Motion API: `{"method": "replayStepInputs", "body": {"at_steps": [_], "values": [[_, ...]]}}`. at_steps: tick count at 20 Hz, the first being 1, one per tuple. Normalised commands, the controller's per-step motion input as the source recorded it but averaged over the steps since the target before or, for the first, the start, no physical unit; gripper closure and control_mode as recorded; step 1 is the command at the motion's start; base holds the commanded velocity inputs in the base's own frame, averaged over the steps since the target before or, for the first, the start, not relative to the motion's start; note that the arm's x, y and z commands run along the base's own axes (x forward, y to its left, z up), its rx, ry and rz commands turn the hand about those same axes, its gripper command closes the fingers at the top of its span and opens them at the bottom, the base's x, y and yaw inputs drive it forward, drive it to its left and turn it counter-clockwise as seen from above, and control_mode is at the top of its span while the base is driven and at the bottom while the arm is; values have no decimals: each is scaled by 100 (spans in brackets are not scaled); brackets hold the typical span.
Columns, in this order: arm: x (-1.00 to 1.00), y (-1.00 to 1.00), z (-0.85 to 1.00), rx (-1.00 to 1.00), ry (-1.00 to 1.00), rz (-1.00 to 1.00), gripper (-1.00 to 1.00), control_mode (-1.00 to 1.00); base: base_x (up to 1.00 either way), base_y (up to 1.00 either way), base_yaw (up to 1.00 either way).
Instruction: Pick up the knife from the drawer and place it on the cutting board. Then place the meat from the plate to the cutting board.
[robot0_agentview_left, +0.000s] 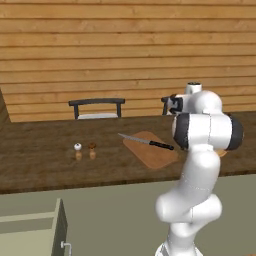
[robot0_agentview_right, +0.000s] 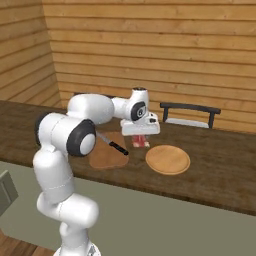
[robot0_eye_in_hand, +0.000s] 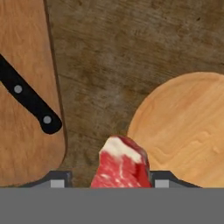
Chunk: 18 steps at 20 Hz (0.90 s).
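So at this point we had the meat (robot0_eye_in_hand: 121, 164) pinched between the fingers (robot0_eye_in_hand: 164, 180), jaws roughly half closed on it, one tip either side of the chunk. From the right base cam the gripper (robot0_agentview_right: 140, 140) hung above the counter (robot0_eye_in_hand: 113, 65) w/ the red piece under it, lifted clear of the plate (robot0_eye_in_hand: 188, 131).

Where stuff sat relative to the fingers in the hand cam: plate was off to the right side and bare, cutting board (robot0_eye_in_hand: 26, 144) off to the left, and a strip of bare counter straight ahead between them. Knife (robot0_eye_in_hand: 26, 98) was already lying on the board, black handle end pointing toward the fingers. Drawer (robot0_agentview_left: 30, 227) was open, well away from the gripper, low in the left base cam.

What we thought could go wrong, imo:
- Grip looked like it was on the lower part of the meat, and it's a soft wedge shape, so it could've slipped out mid-carry and landed on the counter btwn plate and board.
- Knife handle took up the near part of the board. Dropping too close would've put the meat on the handle or nudged the knife off.
- Releasing too early = meat half on the board edge.
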Motion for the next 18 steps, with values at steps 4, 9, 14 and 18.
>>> {"method": "replayStepInputs", "body": {"at_steps": [4,9,14,18], "values": [[-40,100,0,0,14,0,100,-100,0,0,0],[-34,100,-13,0,9,1,100,-100,0,0,0],[-30,82,-23,0,1,0,100,-100,0,0,0],[-1,21,-49,0,0,0,100,-100,0,0,0]]}}
